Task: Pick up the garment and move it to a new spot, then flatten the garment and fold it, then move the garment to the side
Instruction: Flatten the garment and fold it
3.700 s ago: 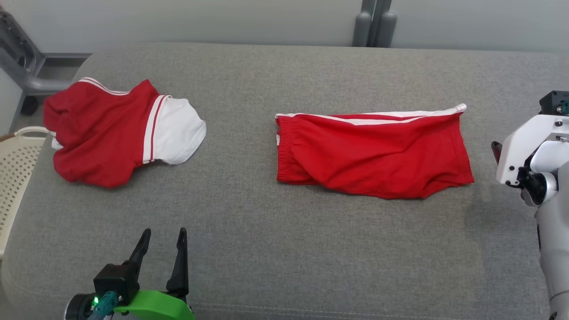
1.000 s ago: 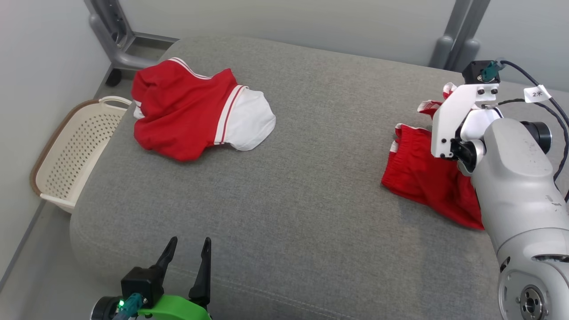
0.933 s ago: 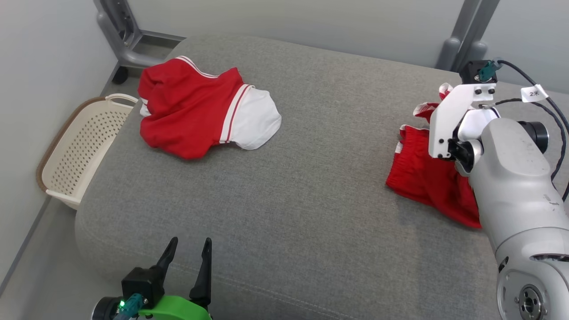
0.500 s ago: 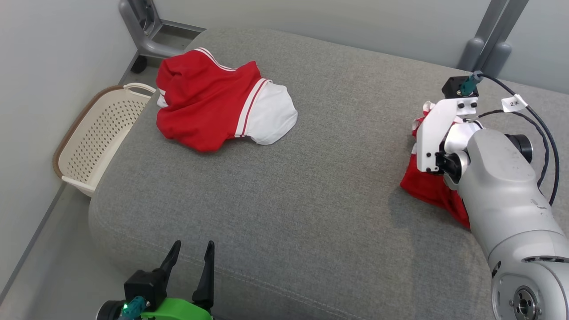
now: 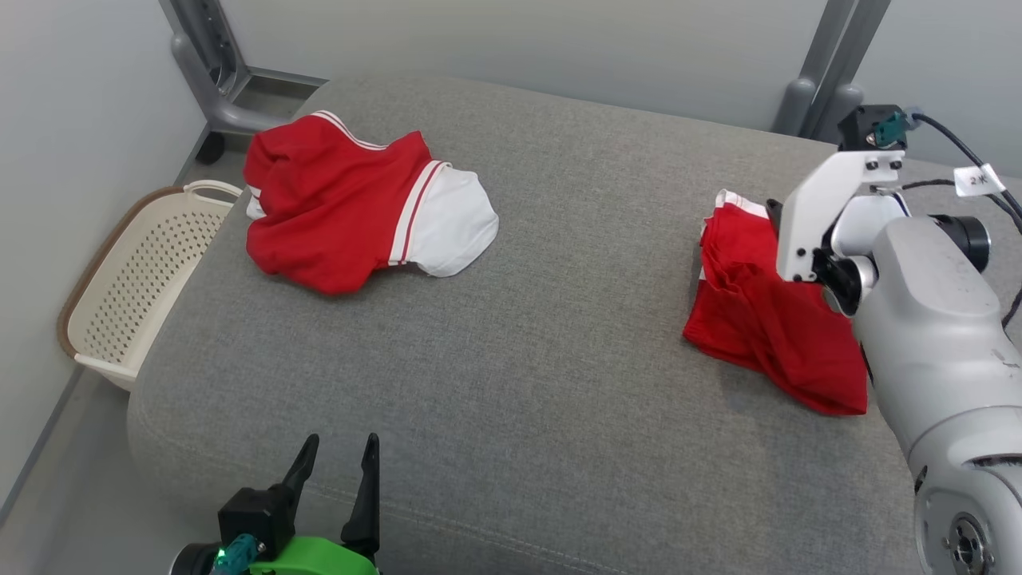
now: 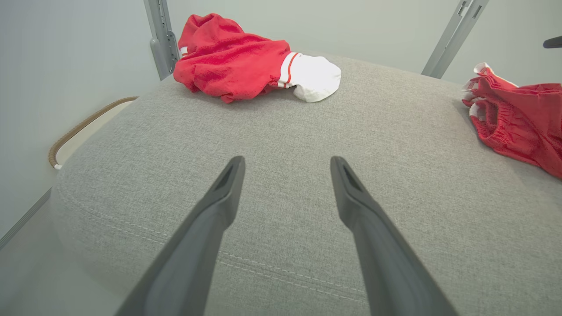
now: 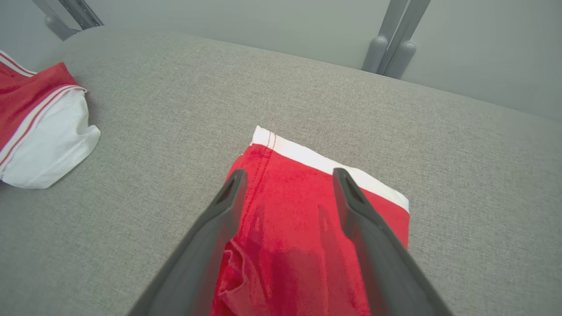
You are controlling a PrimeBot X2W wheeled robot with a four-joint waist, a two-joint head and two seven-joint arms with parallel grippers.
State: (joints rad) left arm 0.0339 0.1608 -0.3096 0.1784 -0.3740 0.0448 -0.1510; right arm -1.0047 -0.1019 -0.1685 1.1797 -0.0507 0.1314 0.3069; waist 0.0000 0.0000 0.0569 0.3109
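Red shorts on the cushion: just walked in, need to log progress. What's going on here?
The robot is handling the red shorts, which lie bunched on the right of the grey cushion. Its right end effector hangs open over them, gripping nothing. The left end effector is open and idle at the near edge. A red and white garment lies apart, far left.

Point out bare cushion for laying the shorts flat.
Widest bare stretch: the grey cushion between the red-and-white top and the red shorts, down to the front edge by the left gripper. Crowded: the far left under the top, the right side under shorts and right gripper.
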